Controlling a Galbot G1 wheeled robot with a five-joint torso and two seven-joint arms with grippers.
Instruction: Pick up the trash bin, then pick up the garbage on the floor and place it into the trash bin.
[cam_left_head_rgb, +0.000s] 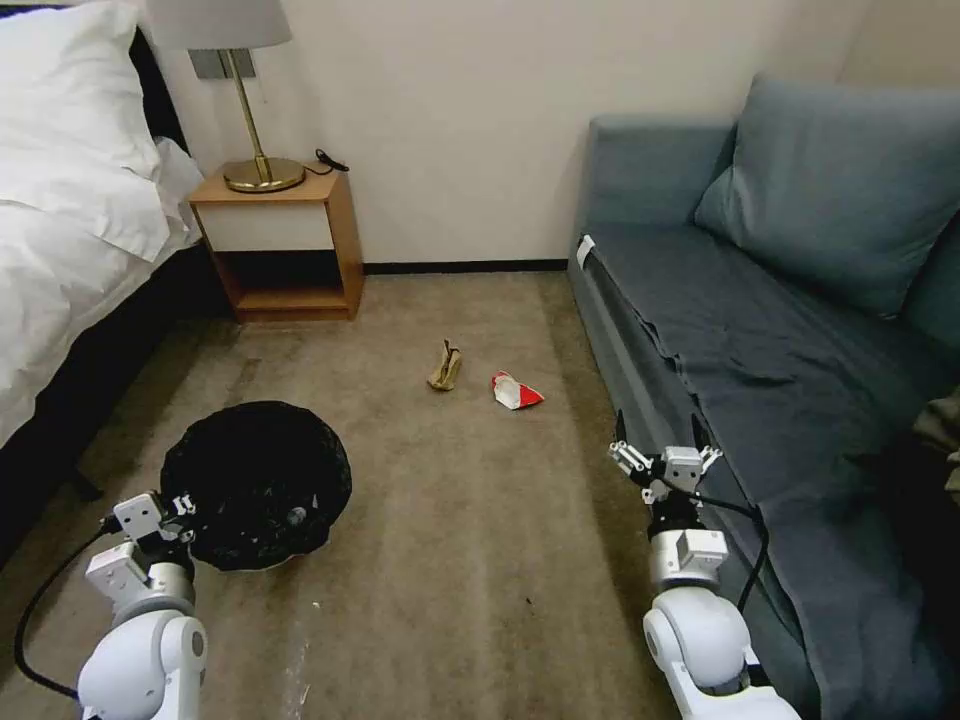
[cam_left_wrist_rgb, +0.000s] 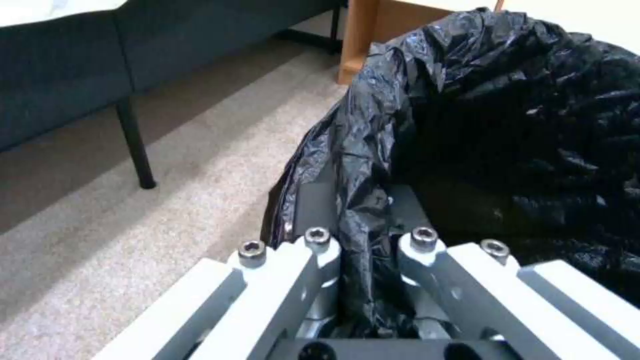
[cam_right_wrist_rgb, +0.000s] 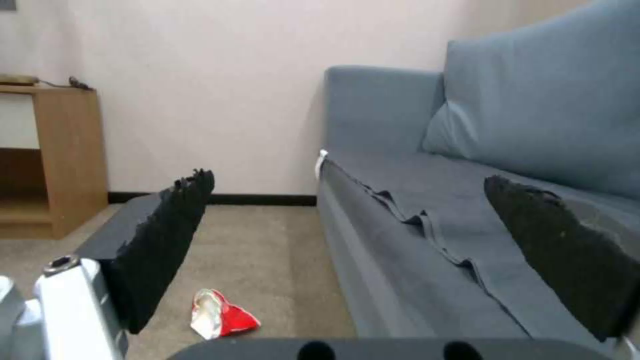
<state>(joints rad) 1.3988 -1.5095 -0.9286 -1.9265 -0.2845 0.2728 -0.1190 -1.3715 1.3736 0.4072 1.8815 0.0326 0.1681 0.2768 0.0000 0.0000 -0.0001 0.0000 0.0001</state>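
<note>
My left gripper (cam_left_wrist_rgb: 363, 240) pinches bag-lined rim of trash bin (cam_left_head_rgb: 256, 482), jaws clamped on crinkled black bag (cam_left_wrist_rgb: 507, 125). Bin tilted, mouth toward me, low at my left over carpet (cam_left_head_rgb: 450, 560).

My right gripper (cam_left_head_rgb: 664, 462) hangs wide apart, empty, beside sofa (cam_left_head_rgb: 780, 330) edge.

Red-and-white carton (cam_left_head_rgb: 515, 391) and tan scrap (cam_left_head_rgb: 446, 366) lie on carpet ahead, near each other, well apart from bin.

Risks: grip mostly on slick plastic, so bag may slide and bin drop or tip further. Right reach toward carton may brush sofa.
</note>
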